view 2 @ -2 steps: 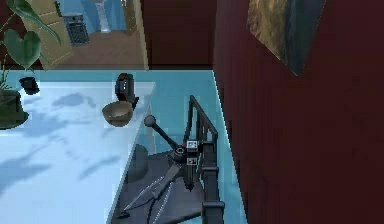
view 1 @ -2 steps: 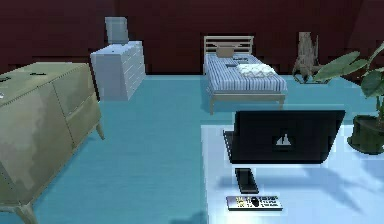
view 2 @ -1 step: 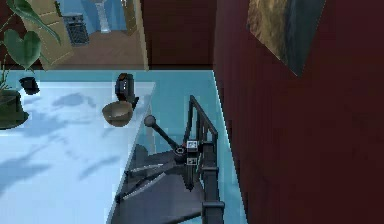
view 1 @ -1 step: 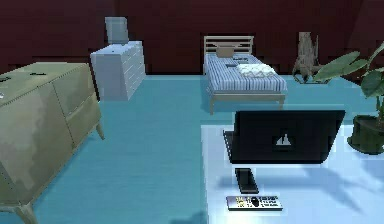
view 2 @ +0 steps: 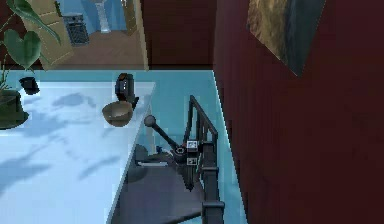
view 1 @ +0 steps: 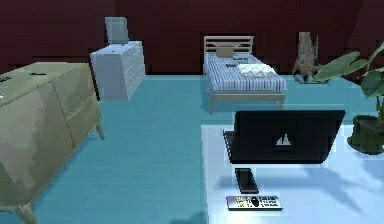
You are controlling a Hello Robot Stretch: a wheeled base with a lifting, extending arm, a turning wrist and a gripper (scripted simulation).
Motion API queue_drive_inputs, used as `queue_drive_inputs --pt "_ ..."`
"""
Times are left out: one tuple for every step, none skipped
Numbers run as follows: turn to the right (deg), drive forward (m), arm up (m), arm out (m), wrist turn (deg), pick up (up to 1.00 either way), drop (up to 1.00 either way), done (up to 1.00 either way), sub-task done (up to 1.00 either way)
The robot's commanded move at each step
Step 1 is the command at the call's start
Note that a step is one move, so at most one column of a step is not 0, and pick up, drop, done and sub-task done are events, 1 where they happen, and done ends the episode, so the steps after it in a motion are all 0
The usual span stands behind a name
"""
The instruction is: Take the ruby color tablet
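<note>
A small dark flat slab (view 1: 246, 180) lies on the white table (view 1: 300, 190) in the forward view, in front of an open black laptop (view 1: 283, 136). A pale remote (view 1: 254, 202) lies just nearer than the slab. In the arm side view the arm (view 2: 208, 195) rises from the bottom edge beside the same white table (view 2: 60, 160). Its gripper (view 2: 150, 122) ends near the table's edge, close to a brown bowl (view 2: 119, 112). I cannot tell whether it holds anything.
A dark chair (view 2: 200, 130) stands by the arm, against a dark red wall with a picture (view 2: 285, 30). A potted plant sits on the table. On the teal floor stand a wooden sideboard (view 1: 40, 115), a white dresser (view 1: 120, 68) and a bed (view 1: 243, 78).
</note>
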Motion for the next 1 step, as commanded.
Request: queue_drive_inputs --pt "0.0 0.0 0.0 0.0 45.0 0.0 0.0 0.0 0.0"
